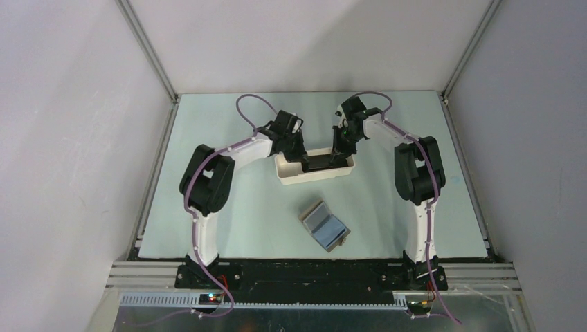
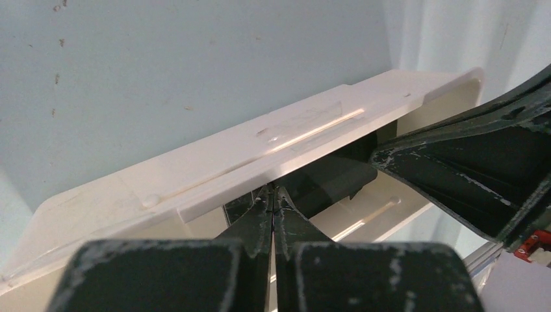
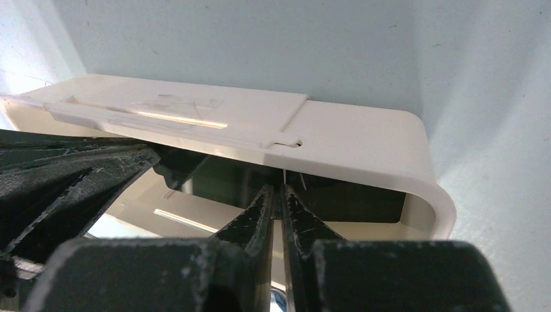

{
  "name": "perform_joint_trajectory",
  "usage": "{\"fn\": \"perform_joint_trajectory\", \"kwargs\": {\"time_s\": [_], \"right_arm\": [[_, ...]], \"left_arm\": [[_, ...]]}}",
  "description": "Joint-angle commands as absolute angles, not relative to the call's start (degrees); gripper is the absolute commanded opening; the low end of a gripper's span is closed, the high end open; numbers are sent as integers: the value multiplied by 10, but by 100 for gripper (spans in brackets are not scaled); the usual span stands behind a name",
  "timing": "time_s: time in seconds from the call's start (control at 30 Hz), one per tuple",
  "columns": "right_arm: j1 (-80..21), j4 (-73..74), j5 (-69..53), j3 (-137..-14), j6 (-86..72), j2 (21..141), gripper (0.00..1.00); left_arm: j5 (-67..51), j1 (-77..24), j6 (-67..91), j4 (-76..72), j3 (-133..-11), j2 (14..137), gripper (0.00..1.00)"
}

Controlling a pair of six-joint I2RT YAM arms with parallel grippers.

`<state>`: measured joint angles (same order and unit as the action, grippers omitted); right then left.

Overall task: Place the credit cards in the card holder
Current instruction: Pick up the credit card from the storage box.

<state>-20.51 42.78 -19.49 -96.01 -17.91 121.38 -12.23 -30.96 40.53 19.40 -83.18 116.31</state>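
Down in the white tray (image 1: pixel 315 180) at the back of the worktop (image 1: pixel 263 221), where the black credit cards (image 1: pixel 320 164) lie, the left pincer (image 2: pixel 273 195) is squeezed fully closed at one end. I can't tell if it has a card, while the right pincer (image 3: pixel 278 193) sits narrow on a thin edge at the other. Best lift slowly and level over the rim, then across to the card holder (image 1: pixel 324 227) — open, nearer the front.
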Motion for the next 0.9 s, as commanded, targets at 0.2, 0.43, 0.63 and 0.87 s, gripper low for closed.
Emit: {"fn": "perform_joint_trajectory", "kwargs": {"time_s": [0.2, 0.43, 0.63, 0.87], "right_arm": [[-212, 415, -210, -970, -184, 1149, 16], [-206, 404, -227, -962, -190, 1153, 18], [-199, 385, -252, -944, -204, 1151, 18], [-166, 317, -323, -886, -269, 1130, 23]], "left_arm": [[-152, -318, 406, 158, -867, 1115, 0], [-170, -318, 412, 143, -863, 1116, 0], [-191, -317, 425, 118, -858, 1123, 0], [-190, -316, 431, 101, -836, 1110, 0]]}}
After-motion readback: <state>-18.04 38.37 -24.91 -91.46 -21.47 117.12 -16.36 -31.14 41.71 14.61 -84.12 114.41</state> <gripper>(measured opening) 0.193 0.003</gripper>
